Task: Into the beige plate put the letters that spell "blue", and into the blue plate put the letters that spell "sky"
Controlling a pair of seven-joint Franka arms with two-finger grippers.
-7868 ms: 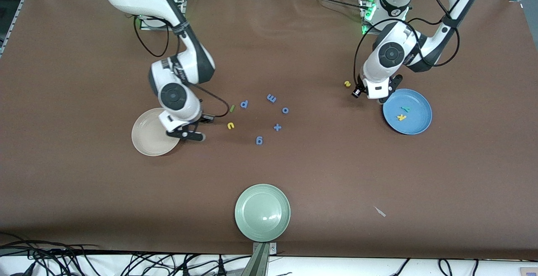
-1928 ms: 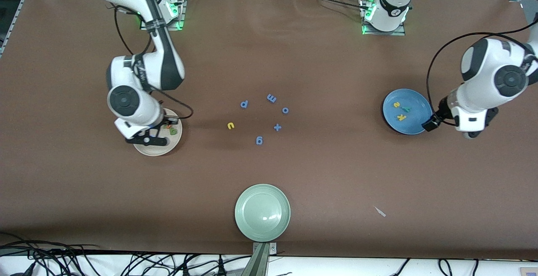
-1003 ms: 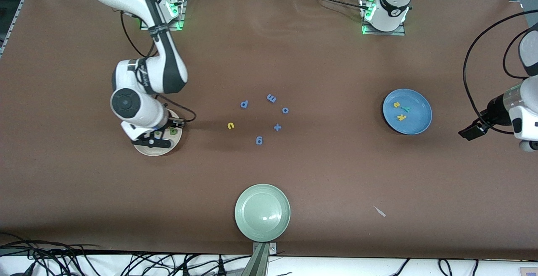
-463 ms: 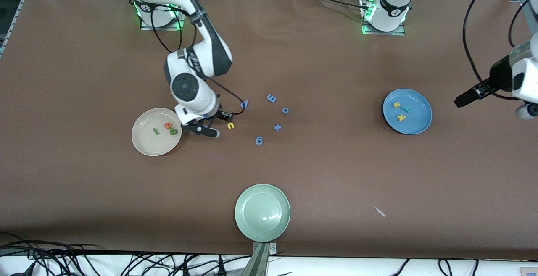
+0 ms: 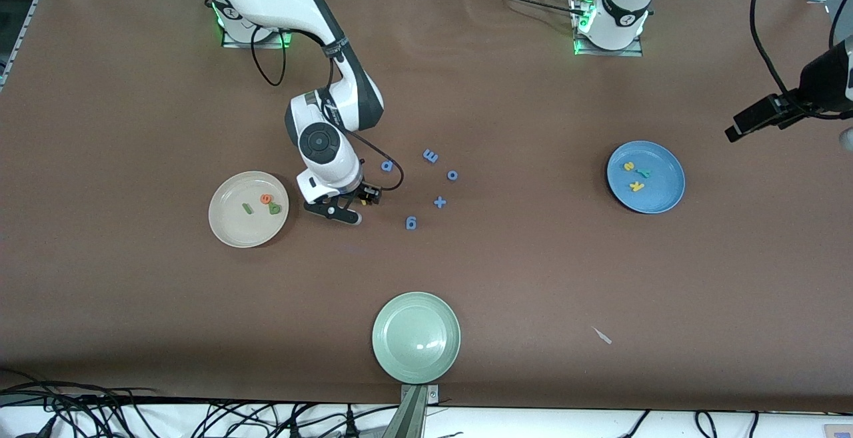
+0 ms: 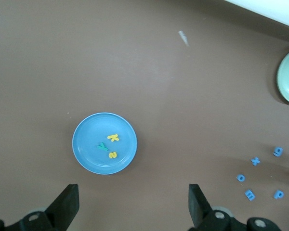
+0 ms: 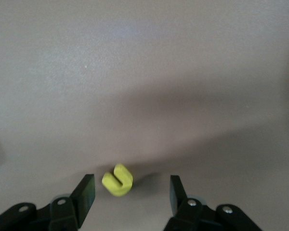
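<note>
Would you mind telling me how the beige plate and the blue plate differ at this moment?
The beige plate is cream-coloured and lies toward the right arm's end of the table; the blue plate is mid-blue and lies toward the left arm's end. The beige plate holds an orange and two green letters; the blue plate holds two yellow letters and a teal one. Both are round, shallow-rimmed, look about the same size, and hold three letters each.

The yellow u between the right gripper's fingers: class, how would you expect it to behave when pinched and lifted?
The yellow u looks small and thick, probably soft and very light. Lying flat on the table, it should not roll. The open right gripper straddles it off-centre, so closing may nudge or twist it.
</note>
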